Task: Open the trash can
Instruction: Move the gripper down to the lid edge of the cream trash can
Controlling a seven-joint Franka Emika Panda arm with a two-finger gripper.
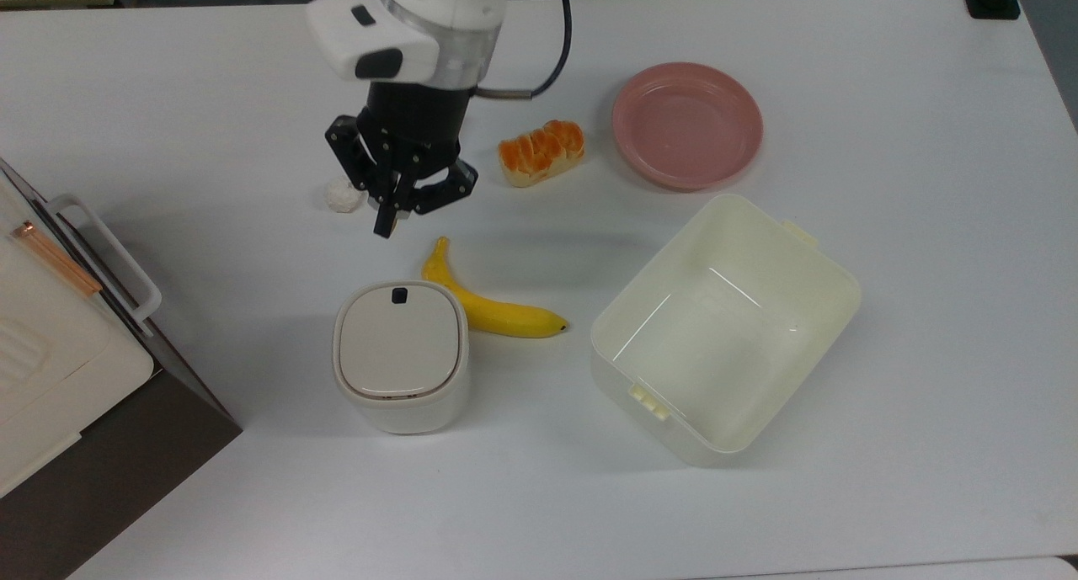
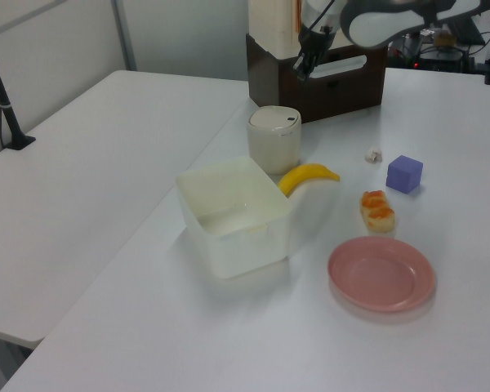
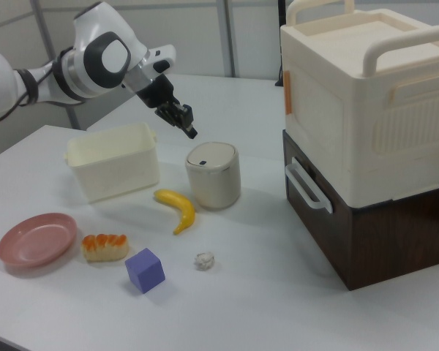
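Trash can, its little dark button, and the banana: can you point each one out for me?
trash can (image 1: 400, 344), top view, middle of its flat beige lid
button (image 1: 399, 295), top view, dark square at the lid's far rim
banana (image 3: 180, 210), right view, middle of its yellow curve

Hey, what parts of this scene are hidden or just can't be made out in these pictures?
- Purple cube: top view, hidden under the arm.
- Inside of the trash can: all three views, hidden by its shut lid.
- Stacked cream and brown boxes: top view, cut off by the top view's left edge.
- Crumpled white scrap: too small to identify, partly behind the end effector.
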